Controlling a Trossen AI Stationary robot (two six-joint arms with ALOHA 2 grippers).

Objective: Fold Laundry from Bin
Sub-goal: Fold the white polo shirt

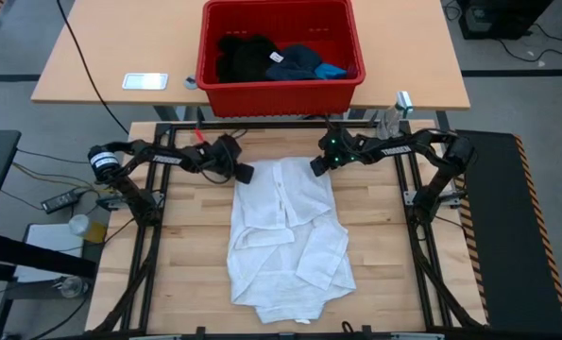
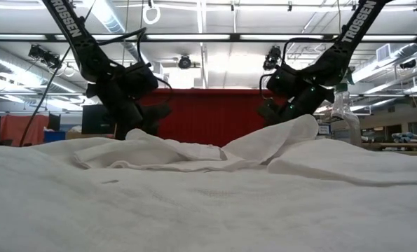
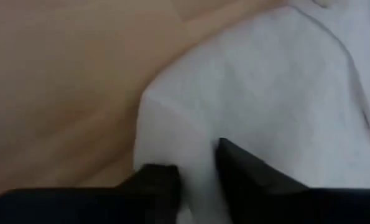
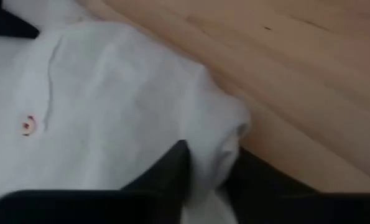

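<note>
Closest to me, my left wrist view shows my left gripper [image 3: 194, 171] pinched down on a ridge of the white garment [image 3: 278, 93], cloth bunched between the two dark fingers [image 3: 247, 168], with bare table wood [image 3: 60, 74] beside it. My right wrist view shows the same for my right gripper [image 4: 212, 171]: fingers nearly together, a fold of the white cloth squeezed up between them, and a small reddish button visible on the fabric, a detail no other view gives.

From table height, the white garment [image 2: 194, 189] fills the foreground in soft folds, and both my grippers come down onto its far edge, the left gripper [image 2: 134, 129] on one side and the right gripper [image 2: 282, 112] on the other, each lifting a small peak of cloth. Behind them stands the red wall of the bin [image 2: 208, 115]; its contents are hidden here.

Only the overhead view shows the whole layout: the white garment [image 1: 285, 236] lies rumpled on the slatted table [image 1: 186, 255], my left gripper [image 1: 243, 173] and right gripper [image 1: 316, 165] at its two far corners. Farthest off, the bin [image 1: 281, 93] sits on a second table [image 1: 101, 57], holding a black garment [image 1: 243, 57], a dark navy one [image 1: 299, 61] and a small bright blue one [image 1: 332, 70].
</note>
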